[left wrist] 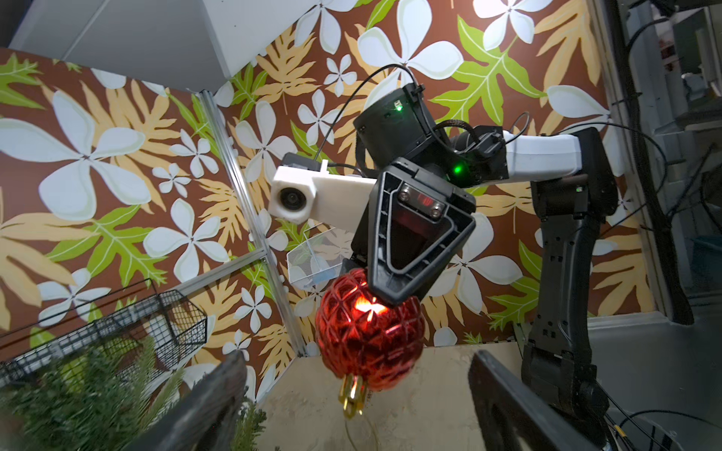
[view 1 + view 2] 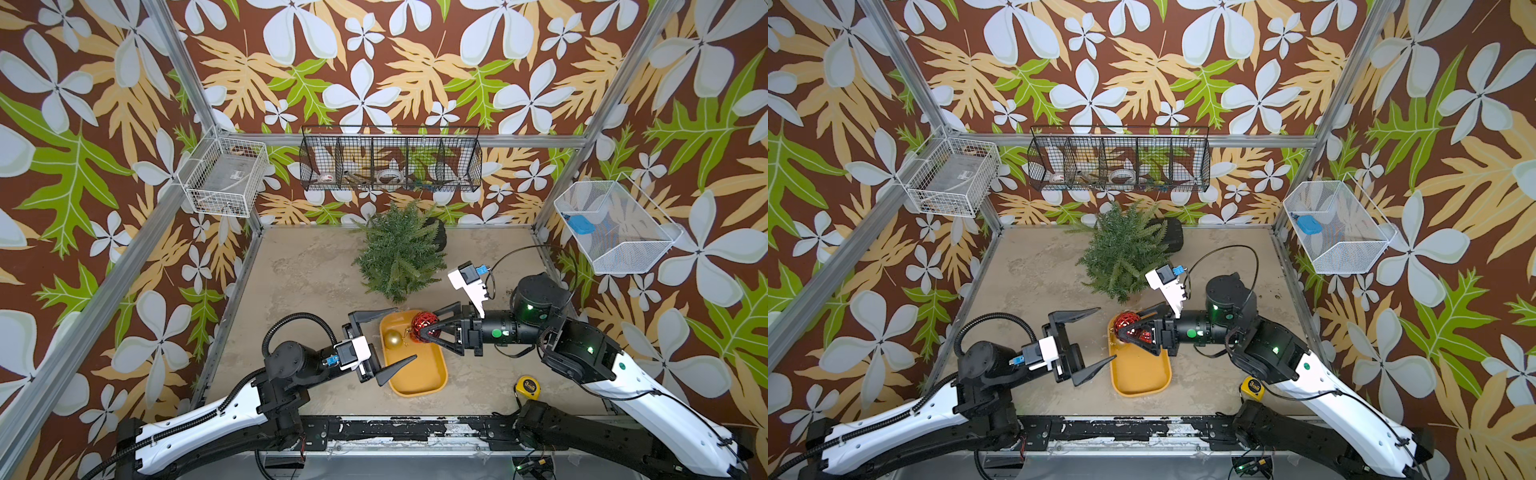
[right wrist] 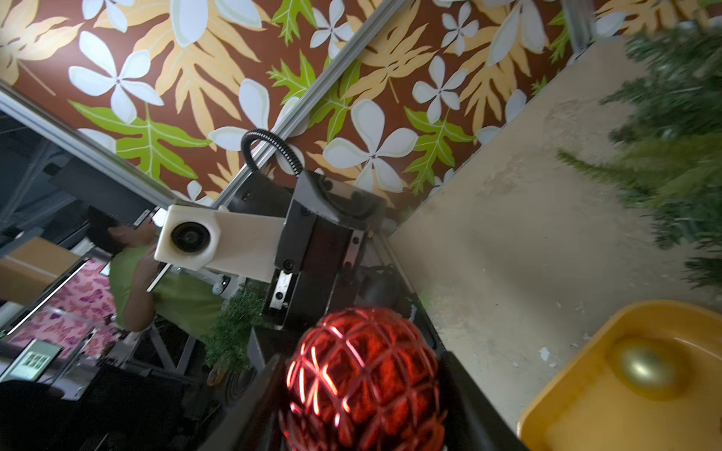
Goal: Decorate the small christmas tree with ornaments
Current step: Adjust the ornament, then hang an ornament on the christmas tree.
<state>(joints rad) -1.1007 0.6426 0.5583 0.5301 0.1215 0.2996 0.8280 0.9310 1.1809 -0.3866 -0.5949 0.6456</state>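
The glittery red bauble with a net pattern (image 2: 424, 322) is up off the table, above the far end of the tray; the right gripper (image 2: 425, 329) is clamped on its round body, and in the left wrist view its gold cap (image 1: 353, 394) points downward. More red shows under those fingers in both top views; whether that is a second bauble I cannot tell. The left gripper (image 2: 406, 333) hovers just beside, jaws spread wide, holding nothing. The small bushy dark green fir tree (image 2: 399, 253) sits at the far side of the table, seemingly tipped over, its black base (image 2: 437, 232) showing behind the foliage; no ornament is on it.

My judgement of the risks: the pinch is on a slick curved shell, so the ball could squirt free; with the cap underneath, the loop may miss a branch; a push could roll the tree.

The oblong yellow plastic tray (image 2: 424, 374) holds a smooth gold bauble (image 2: 392, 339); the black wire basket (image 2: 390, 160) on the back wall holds tape rolls; the white mesh basket (image 2: 619, 226) holds something blue.
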